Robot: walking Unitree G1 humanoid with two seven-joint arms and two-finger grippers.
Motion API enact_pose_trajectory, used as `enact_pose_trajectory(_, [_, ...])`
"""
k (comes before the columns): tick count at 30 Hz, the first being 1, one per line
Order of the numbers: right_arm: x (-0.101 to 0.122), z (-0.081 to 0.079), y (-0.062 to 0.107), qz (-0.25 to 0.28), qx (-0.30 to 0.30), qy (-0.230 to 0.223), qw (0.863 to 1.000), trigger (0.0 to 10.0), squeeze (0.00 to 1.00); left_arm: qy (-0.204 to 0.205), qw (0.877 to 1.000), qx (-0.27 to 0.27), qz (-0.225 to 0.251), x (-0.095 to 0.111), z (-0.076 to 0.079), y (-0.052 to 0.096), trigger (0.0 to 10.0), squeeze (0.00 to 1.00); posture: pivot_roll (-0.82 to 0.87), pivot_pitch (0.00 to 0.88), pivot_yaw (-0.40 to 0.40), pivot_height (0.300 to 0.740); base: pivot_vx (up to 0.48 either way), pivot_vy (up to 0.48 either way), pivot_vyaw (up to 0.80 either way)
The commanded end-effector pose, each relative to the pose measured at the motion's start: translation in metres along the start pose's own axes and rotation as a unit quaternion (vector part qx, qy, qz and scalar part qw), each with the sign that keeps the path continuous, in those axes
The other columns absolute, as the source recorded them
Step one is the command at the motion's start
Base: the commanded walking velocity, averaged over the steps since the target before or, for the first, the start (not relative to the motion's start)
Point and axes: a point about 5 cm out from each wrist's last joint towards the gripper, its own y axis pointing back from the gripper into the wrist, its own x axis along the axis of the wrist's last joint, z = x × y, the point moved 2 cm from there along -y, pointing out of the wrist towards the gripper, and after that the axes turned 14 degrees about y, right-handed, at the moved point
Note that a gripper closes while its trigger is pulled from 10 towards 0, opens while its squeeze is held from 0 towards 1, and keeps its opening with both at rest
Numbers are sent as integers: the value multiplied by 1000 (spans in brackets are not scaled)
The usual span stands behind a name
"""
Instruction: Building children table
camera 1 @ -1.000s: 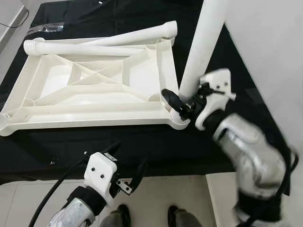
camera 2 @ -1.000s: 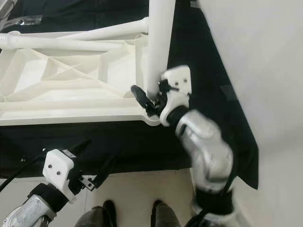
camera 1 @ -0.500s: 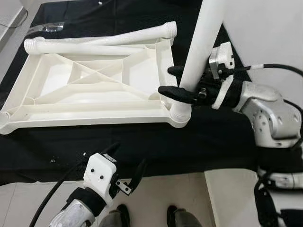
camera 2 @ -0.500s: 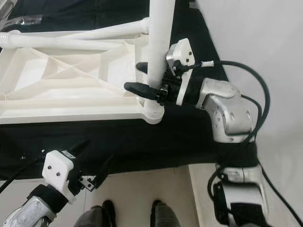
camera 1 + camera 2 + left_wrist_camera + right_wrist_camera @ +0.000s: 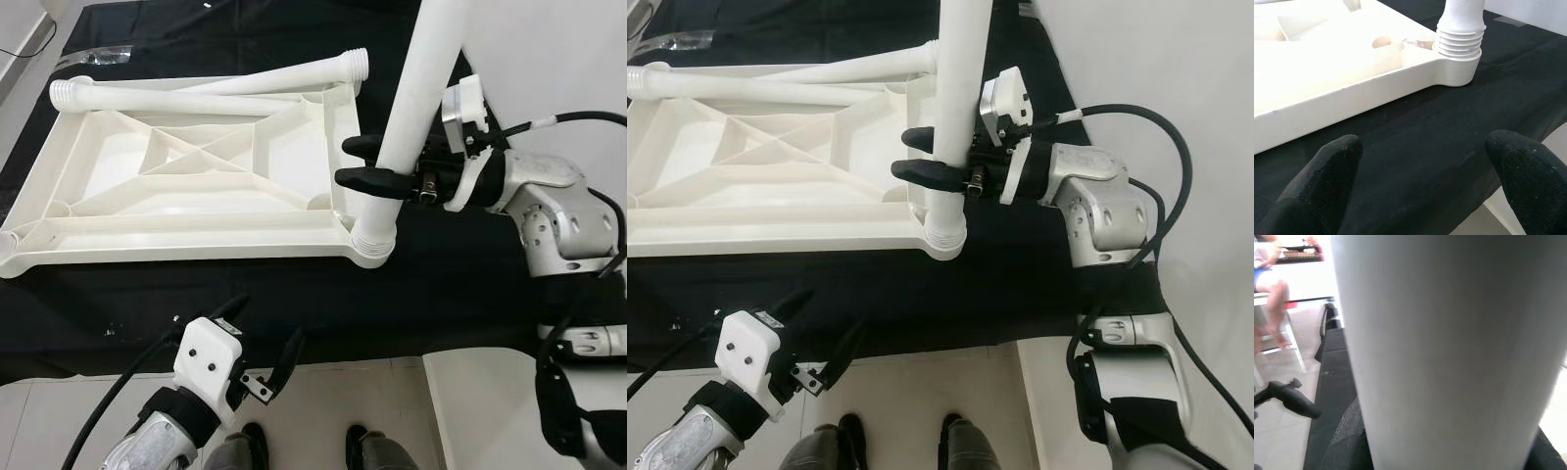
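A white plastic table top (image 5: 196,238) lies upside down on a black cloth (image 5: 441,274). One white table leg (image 5: 421,78) stands upright in its near right corner socket (image 5: 1459,68), with the threads showing above the socket. My right gripper (image 5: 343,163) reaches in from the right and is shut on this leg a little above the threads, one black finger on each side. In the right wrist view the leg (image 5: 1449,333) is very close. My left gripper (image 5: 266,328) hangs open at the cloth's front edge, holding nothing.
Two more white legs (image 5: 176,98) (image 5: 294,73) lie across the far edge of the table top. A white wall (image 5: 549,59) stands close on the right. Pale floor tiles (image 5: 333,401) and two dark feet (image 5: 257,443) are below. A seated person (image 5: 1268,284) is far off.
My right arm swung from below the corner out to the right. Its gripper rose from the leg's base to grasp it higher up. The left gripper stayed put.
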Motion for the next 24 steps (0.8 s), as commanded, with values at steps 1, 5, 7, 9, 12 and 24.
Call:
enact_pose_trajectory(1, [-56, -6, 13, -191, -208, -47, 958, 0, 0, 8, 1000, 0, -6, -4, 2, 3, 10000, 0, -10, 290, -46, 740, 0, 0, 0])
enact_pose_trajectory(5, [-74, -52, 48, -318, -348, -44, 881, 0, 0, 7, 1000, 4, -6, -4, 0, 2, 10000, 0, -28, 302, -21, 740, 0, 0, 0])
enact_pose_trajectory(7, [-76, -62, 43, -313, -362, -71, 875, 0, 0, 7, 1000, 2, -6, -4, -2, 0, 10000, 0, -26, 288, -13, 740, 0, 0, 0])
enact_pose_trajectory(9, [-76, -62, 32, -297, -375, -90, 874, 0, 0, 7, 1000, -3, -7, -5, -1, -1, 10000, 0, -26, 288, -13, 740, 0, 0, 0])
enact_pose_trajectory(12, [-74, -60, 21, -282, -377, -100, 877, 0, 0, 6, 1000, -5, -6, -6, -1, -3, 10000, 0, -29, 274, -14, 740, 0, 0, 0])
enact_pose_trajectory(24, [-53, -54, 5, -211, -385, -107, 892, 10000, 1000, 3, 1000, 1, 1, -7, -6, -11, 10000, 0, -48, 258, -16, 740, 0, 0, 0])
